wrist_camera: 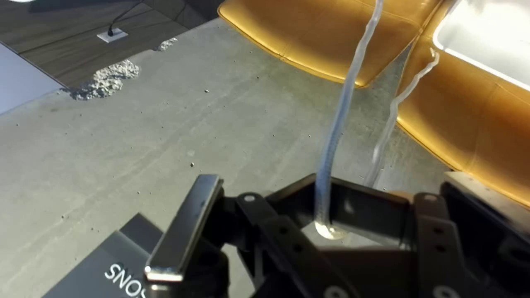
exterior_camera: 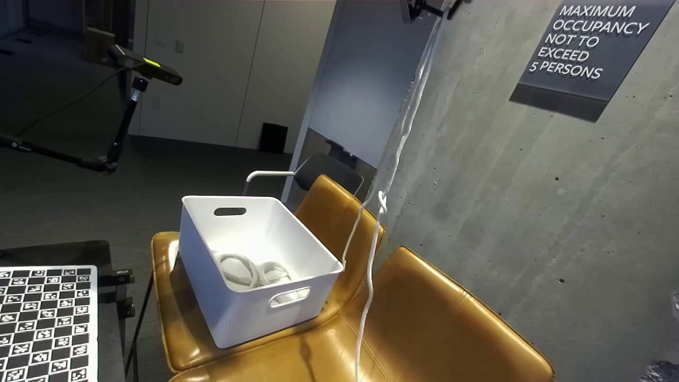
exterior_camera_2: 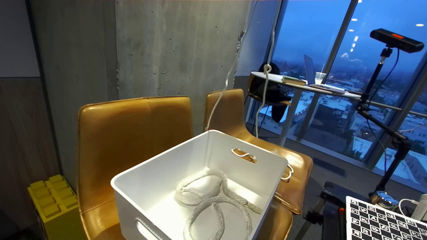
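Fingers [wrist_camera: 368, 207] in the wrist view are clenched on a white rope [wrist_camera: 338, 120], which runs from between them toward two tan chairs [wrist_camera: 463, 111], with a concrete wall [wrist_camera: 165, 124] behind. In an exterior view the gripper [exterior_camera: 432, 8] shows at the top edge, well above a white box [exterior_camera: 254, 318] standing on a chair seat; two strands hang from it, one with a small loop knotted in it, the other coming down at the box's corner, contact unclear. I judge the gripping and raising done, the letting go not. Open air lies beneath, bounded on one side by chair backs and wall. In an exterior view braided coils [exterior_camera_2: 195, 198] lie inside the box, and rope shows through a handle slot and just outside it; the raised rim and nearer chair back look like edges to mind.
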Robot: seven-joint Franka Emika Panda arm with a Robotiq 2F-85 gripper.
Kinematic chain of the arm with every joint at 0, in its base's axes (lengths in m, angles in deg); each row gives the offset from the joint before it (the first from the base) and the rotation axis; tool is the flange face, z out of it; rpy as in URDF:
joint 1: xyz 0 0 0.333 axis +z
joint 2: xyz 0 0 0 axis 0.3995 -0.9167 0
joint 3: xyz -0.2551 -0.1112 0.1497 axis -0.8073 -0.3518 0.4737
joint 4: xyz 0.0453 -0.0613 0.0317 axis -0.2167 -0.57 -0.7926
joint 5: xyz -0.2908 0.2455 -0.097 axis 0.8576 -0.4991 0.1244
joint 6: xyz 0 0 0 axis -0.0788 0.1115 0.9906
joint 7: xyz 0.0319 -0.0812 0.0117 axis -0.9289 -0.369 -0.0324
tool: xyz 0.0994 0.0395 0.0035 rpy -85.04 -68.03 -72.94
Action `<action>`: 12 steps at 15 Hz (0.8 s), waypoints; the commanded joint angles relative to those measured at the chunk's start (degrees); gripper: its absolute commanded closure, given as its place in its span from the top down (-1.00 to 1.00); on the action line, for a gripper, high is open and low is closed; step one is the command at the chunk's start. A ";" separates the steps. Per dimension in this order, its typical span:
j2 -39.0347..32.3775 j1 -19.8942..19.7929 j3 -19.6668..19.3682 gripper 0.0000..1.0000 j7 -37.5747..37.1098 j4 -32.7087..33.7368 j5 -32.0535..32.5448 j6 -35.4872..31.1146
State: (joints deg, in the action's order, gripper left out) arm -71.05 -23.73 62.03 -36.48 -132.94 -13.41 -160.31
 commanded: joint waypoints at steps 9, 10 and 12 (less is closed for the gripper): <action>-3.13 19.45 8.70 -1.00 -11.28 12.86 12.68 13.48; -3.37 21.68 9.69 -1.00 -12.22 14.11 13.71 14.95; -4.49 24.87 12.39 -1.00 -13.58 17.48 15.78 17.88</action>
State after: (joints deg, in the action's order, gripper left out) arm -73.38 -2.56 71.32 -48.32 -121.75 -1.04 -147.47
